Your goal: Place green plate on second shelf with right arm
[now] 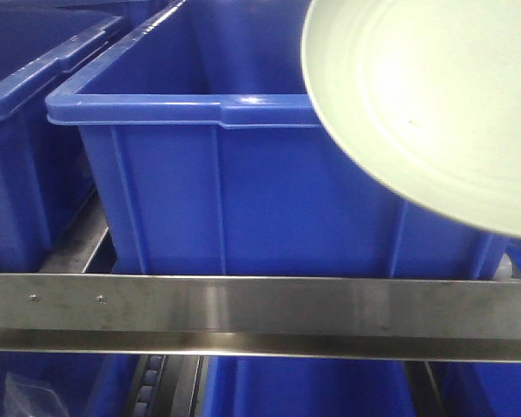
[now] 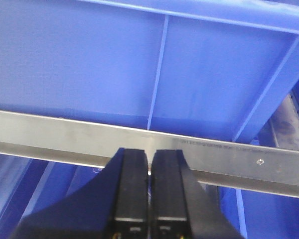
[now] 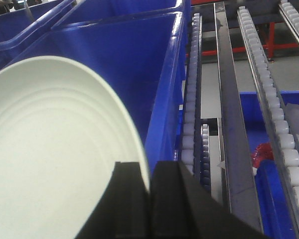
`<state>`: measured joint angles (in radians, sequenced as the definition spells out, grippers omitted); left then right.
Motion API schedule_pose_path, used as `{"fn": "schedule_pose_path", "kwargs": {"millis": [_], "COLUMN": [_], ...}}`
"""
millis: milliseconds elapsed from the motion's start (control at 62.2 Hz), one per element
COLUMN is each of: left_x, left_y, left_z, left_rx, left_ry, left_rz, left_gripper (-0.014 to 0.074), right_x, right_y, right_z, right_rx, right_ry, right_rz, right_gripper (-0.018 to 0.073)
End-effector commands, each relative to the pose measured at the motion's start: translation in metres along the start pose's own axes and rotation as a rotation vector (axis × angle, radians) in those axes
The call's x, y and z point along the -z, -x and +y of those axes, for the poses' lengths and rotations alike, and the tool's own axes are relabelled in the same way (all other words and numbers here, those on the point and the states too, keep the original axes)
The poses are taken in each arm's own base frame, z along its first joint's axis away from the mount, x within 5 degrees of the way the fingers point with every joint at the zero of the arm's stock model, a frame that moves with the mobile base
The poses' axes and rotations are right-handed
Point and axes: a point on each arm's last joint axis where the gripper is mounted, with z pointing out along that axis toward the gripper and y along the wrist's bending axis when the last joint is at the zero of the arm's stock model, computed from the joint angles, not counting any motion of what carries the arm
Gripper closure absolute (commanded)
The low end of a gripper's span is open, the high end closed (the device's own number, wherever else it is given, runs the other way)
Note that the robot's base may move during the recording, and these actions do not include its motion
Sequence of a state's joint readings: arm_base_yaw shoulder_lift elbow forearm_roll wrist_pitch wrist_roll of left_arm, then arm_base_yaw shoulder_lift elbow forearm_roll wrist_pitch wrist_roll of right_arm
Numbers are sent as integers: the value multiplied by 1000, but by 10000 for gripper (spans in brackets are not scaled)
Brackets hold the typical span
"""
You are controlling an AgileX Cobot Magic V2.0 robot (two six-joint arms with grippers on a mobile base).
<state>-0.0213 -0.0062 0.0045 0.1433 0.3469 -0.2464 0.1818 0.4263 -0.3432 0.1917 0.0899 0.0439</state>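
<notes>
**Green plate clamped at the rim, held above the bin**

The right gripper (image 3: pixel 149 194) pinches the rim of the green plate (image 3: pixel 55 159), which spreads out to its left. Just beyond the fingers stands a blue bin (image 3: pixel 139 64), with roller rails (image 3: pixel 276 114) to their right. The left gripper (image 2: pixel 149 194) has its fingers pressed together, facing a steel shelf rail (image 2: pixel 214 154)

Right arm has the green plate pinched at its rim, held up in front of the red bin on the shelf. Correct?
Not quite: the bin is blue, not red, as the exterior front-facing view shows. The rest holds: in the right wrist view the right gripper has its fingers closed on the rim of the green plate, and the plate sits raised in front of that bin.
</notes>
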Motion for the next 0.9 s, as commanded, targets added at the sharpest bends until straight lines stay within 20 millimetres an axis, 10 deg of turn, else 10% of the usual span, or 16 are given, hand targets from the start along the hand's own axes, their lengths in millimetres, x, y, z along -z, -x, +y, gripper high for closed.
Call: {"fn": "schedule_pose_path", "kwargs": {"millis": [0,354,643,884], "left_x": [-2,-2,-2,-2], "left_y": [-3,-3,-3,-3], "left_z": [-1,-1,-1,-1], "left_rx": [-4,-4,-4,-4], "left_ry": [-19,-19,-19,-19], "left_rz": [-55,-55,-55,-55], "left_gripper": [472,472,472,472], "right_x": [-7,-110,-216,-232], "right_y": [34,111,113,113], "right_z": [5,40,61,68], "right_rx": [-11,-7,4,74], "right_ry": [9,72,89,105], "right_rz": [-143,-30,115,114], "right_gripper": [503,503,488,57]}}
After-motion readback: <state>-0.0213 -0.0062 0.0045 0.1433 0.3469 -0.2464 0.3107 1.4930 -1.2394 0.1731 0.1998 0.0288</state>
